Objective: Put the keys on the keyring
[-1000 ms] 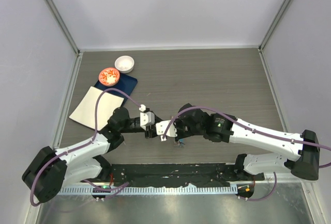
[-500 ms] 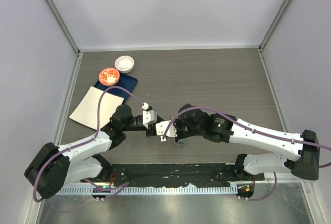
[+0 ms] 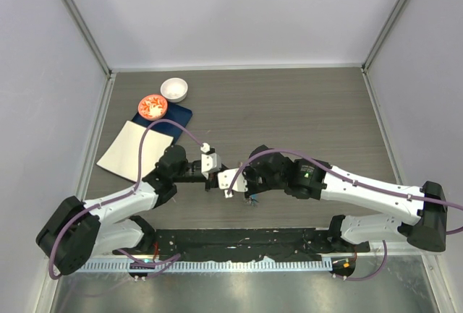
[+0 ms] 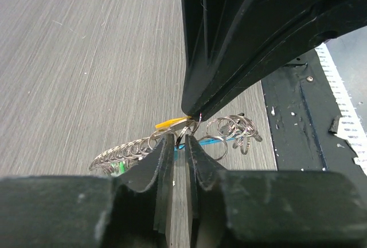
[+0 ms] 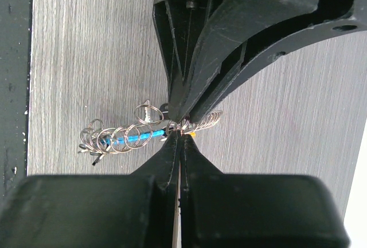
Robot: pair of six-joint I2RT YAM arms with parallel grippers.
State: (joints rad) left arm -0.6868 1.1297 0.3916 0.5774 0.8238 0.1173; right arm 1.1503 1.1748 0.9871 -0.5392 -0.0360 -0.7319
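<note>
The keyring [image 4: 143, 148] is a chain of small grey metal rings with a blue plastic piece [image 4: 209, 141], hanging in the air above the wood table. It also shows in the right wrist view [image 5: 123, 138]. A yellow tag [image 4: 172, 123] and a green tag [image 4: 121, 169] mark keys on it. My left gripper [image 4: 180, 140] is nearly closed, its tips closing around a ring at the middle of the chain. My right gripper [image 5: 180, 133] is shut, tip to tip with the left, on the key with the yellow tag [image 5: 191, 134]. In the top view both grippers [image 3: 214, 180] [image 3: 233, 183] meet over the keyring [image 3: 252, 199].
A red-patterned dish [image 3: 153, 106] and a white bowl [image 3: 173, 89] stand at the back left, by a dark blue pad [image 3: 176, 118] and a white sheet [image 3: 135, 150]. The black arm base [image 3: 239, 244] runs along the near edge.
My left gripper has shifted a little to the right, closer to the right gripper. The right arm and the keyring have stayed put.
</note>
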